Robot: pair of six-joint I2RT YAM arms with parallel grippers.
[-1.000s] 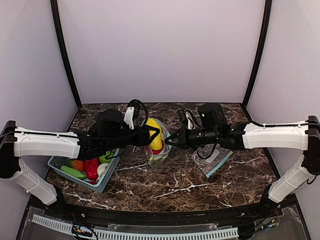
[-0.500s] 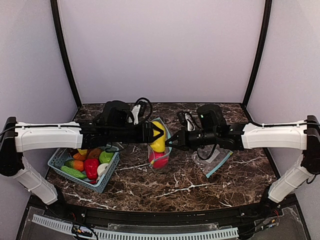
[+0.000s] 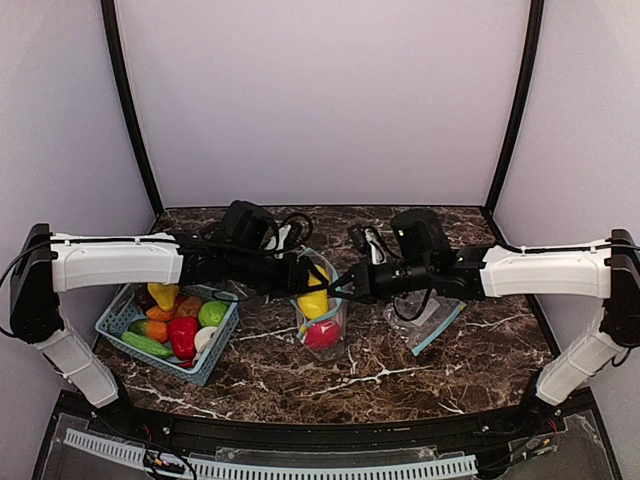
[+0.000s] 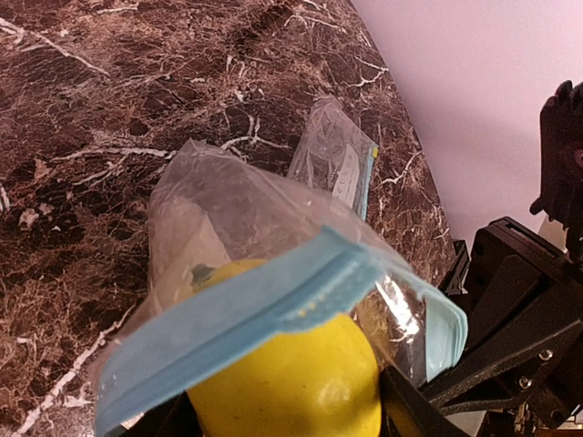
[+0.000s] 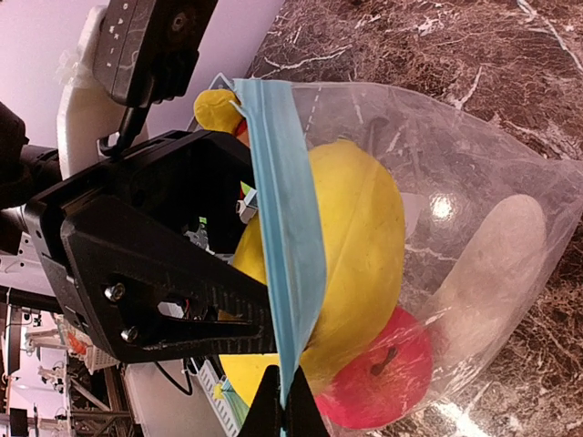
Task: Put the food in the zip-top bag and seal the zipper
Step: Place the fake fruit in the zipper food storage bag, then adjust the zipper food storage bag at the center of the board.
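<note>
Gripping a yellow fruit [image 4: 291, 382] between its two black fingers, the left pincer [image 3: 303, 276] stands half-wide around it at the mouth of the zip-top bag [image 5: 474, 182]. The fruit sits partly inside the mouth, with the blue zipper strip [image 5: 290, 237] running across its upper side. In the right wrist view one left finger lies flat against the fruit on the outside of that strip.

Facing it from the other side, the right pincer [image 3: 338, 286] is closed tight, with the zipper strip pinched between its fingertips so that the near edge of the mouth is held up. The two pincers meet almost tip to tip over the middle of the tabletop [image 3: 400, 370].

Below the yellow fruit, a red apple [image 5: 378, 378] lies at the bottom of the clear bag, and a cream-white piece [image 5: 496, 264] rests against the far wall beside it. The bag hangs upright under the pincers; whether its bottom touches the tabletop cannot be told.

To the left, under the left arm, a teal lattice basket [image 3: 215, 355] holds more toy food: a red pepper [image 3: 182, 335], a green cucumber [image 3: 147, 345], a yellow piece [image 3: 162, 295], a round green piece [image 3: 212, 313] and an orange piece [image 3: 157, 328]. To the right, under the right arm, a second clear bag [image 3: 428, 322] lies flat on the marble, well apart from the first
</note>
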